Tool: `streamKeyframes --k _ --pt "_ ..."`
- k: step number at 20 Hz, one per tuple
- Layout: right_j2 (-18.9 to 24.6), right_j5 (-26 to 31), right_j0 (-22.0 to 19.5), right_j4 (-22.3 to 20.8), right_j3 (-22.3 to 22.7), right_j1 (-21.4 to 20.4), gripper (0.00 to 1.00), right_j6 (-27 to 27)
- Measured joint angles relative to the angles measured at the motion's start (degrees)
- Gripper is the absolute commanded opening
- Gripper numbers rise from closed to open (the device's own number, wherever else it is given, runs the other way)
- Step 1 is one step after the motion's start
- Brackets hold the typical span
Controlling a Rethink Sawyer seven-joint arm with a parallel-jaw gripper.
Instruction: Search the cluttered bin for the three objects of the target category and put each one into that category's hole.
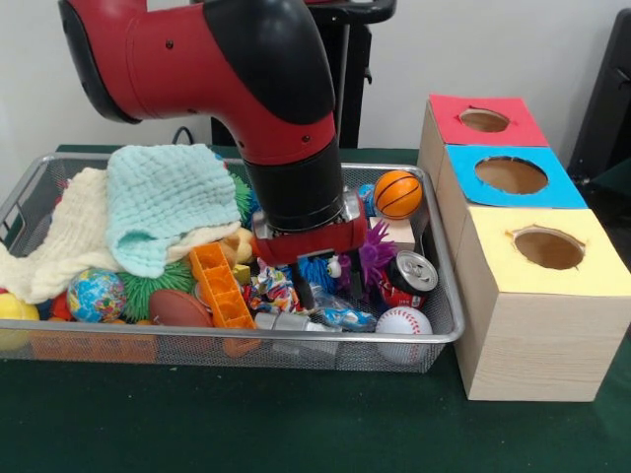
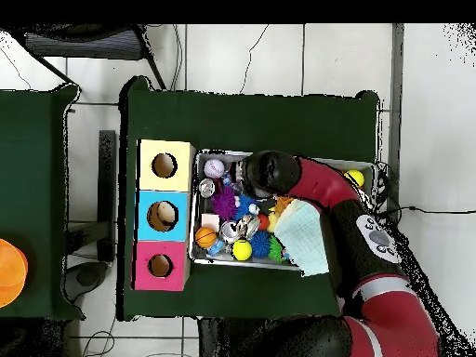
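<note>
The wire-mesh bin (image 1: 118, 337) is full of toys and cloths; it also shows in the overhead view (image 2: 223, 153). My gripper (image 1: 308, 291) reaches down into the clutter at the bin's right front, between an orange plastic block (image 1: 222, 286) and a blue spiky toy (image 1: 320, 268). In the overhead view the wrist (image 2: 265, 172) hides it. Near it lie a baseball (image 1: 402, 321), a soda can (image 1: 406, 276), a purple spiky toy (image 1: 377, 251) and a small basketball (image 1: 397, 193). A brown football (image 1: 179, 307) and a globe ball (image 1: 97, 294) lie to the left.
Three wooden boxes stand right of the bin, each with a round hole: red top (image 1: 483, 120), blue top (image 1: 511, 175), yellow top (image 1: 548, 248). A pale blue cloth (image 1: 163, 202) and a cream cloth (image 1: 59, 241) cover the bin's left half.
</note>
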Motion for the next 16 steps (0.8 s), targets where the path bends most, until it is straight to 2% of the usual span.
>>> streamKeyframes --k 6,16 --pt "0.0 -0.6 0.0 -2.6 -0.1 0.7 1.00 0.0" --pt "0.0 -0.6 0.2 -5.3 -0.5 4.5 1.00 0.0"
